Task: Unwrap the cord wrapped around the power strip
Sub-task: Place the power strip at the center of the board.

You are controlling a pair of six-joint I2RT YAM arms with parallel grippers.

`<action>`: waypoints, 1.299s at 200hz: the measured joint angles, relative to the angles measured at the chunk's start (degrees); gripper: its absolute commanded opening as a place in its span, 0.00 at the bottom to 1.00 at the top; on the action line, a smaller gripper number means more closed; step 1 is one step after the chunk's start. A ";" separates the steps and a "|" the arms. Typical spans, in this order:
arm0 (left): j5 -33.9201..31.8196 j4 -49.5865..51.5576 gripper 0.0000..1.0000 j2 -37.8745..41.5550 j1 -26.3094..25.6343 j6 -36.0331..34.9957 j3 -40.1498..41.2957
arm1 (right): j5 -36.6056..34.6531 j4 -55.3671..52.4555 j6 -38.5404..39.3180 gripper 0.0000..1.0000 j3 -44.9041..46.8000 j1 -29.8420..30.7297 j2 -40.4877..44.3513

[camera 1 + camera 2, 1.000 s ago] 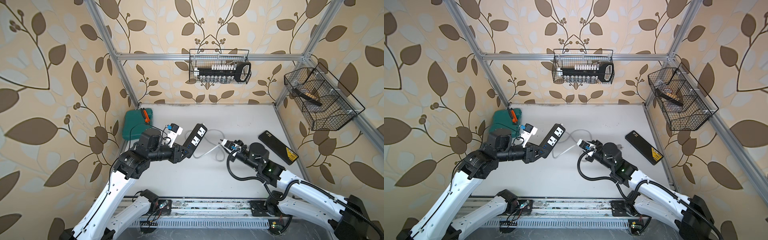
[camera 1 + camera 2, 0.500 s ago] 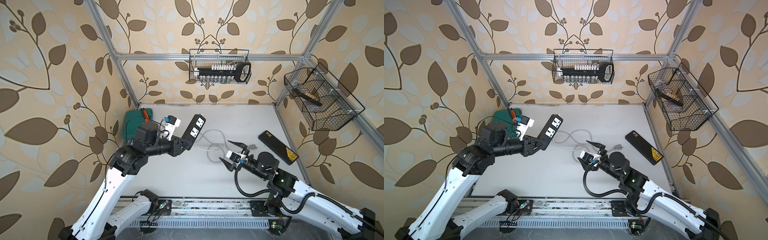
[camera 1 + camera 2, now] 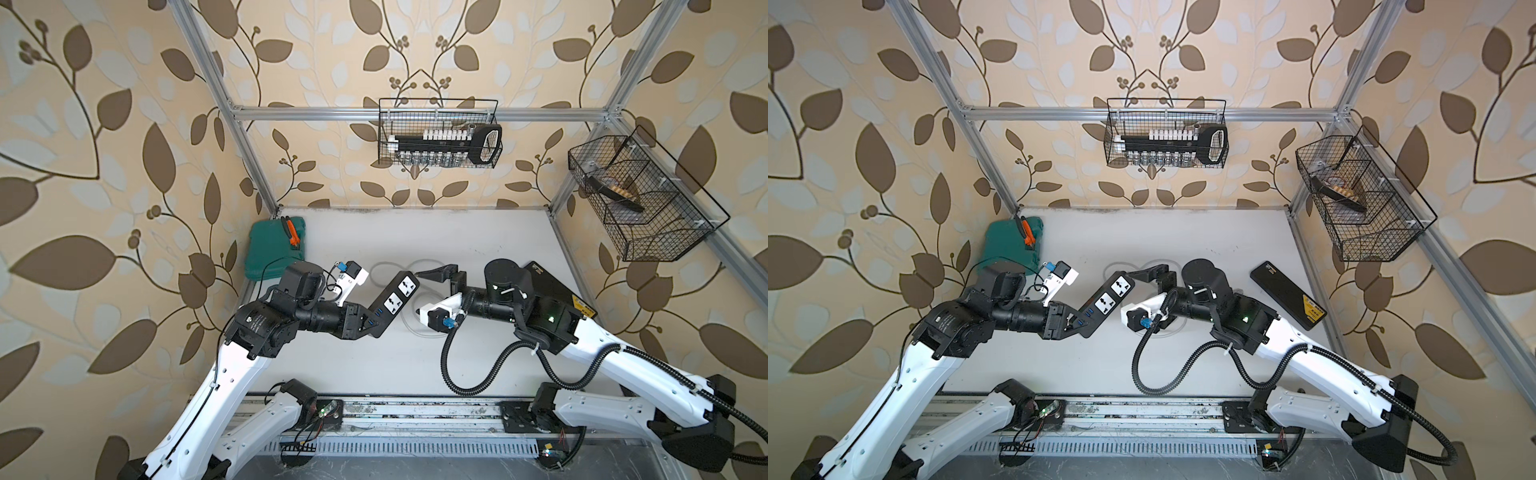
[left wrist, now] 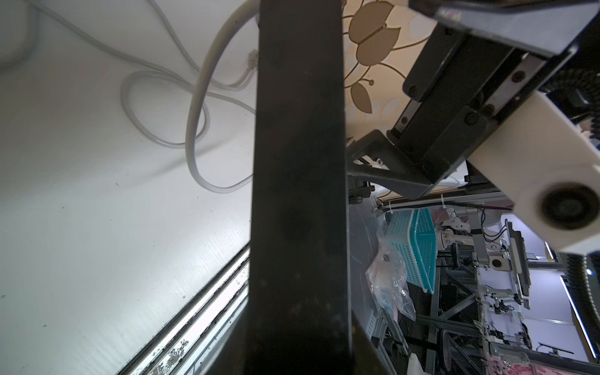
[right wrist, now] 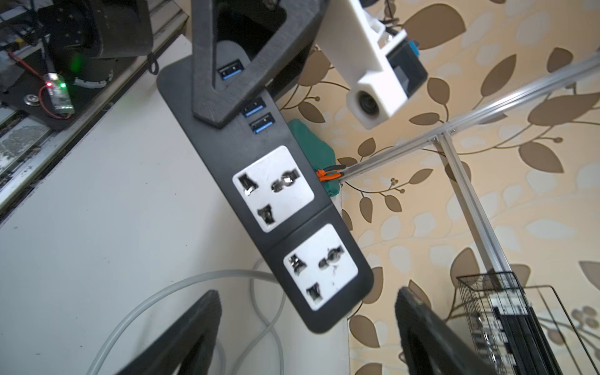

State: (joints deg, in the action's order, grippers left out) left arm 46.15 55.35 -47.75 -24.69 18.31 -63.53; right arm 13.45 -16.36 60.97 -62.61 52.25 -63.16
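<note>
1. So, the left gripper [image 3: 365,323] is clamped tight on the USB end of the power strip [image 3: 395,296], holding it tilted up above the table [image 3: 478,237].
2. Over by the strip's free end, the right gripper [image 5: 306,302] has its jaws spread wide with nothing in them.
3. Underneath, the cord [image 4: 194,130] lies in loose loops on the table.

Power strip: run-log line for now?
left tool: shut on power strip | right tool: open, near strip's free end | cord: off strip, looped on table
</note>
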 measured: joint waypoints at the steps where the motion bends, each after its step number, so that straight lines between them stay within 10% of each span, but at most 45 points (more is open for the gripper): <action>1: 0.04 0.04 0.00 0.00 0.00 0.00 0.00 | 0.00 -0.11 0.11 0.84 -0.11 0.02 -0.09; 109: 5.05 4.11 0.00 -1.42 0.02 -3.15 0.90 | 1.79 -15.45 6.58 0.70 -11.87 3.10 -10.47; 200: 4.87 8.37 0.00 -2.89 0.02 -6.93 1.90 | 2.01 -25.00 10.49 0.34 -17.99 3.87 -17.29; 225: 4.33 8.41 0.75 -2.82 0.02 -7.65 1.70 | 2.12 -25.66 9.86 0.21 -18.40 3.85 -17.73; 243: 0.00 8.31 0.98 -1.92 0.02 -7.19 0.04 | 2.51 -26.34 6.36 0.15 -18.40 3.45 -18.25; 260: -10.14 8.26 0.99 0.98 0.02 -5.11 -2.95 | 2.91 -25.64 0.11 0.07 -18.40 2.95 -19.21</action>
State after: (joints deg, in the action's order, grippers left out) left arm 36.01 63.61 -46.76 -24.67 13.19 -66.48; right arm 16.36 -42.00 61.08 -81.01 55.20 -82.37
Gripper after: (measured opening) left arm 0.979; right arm 0.509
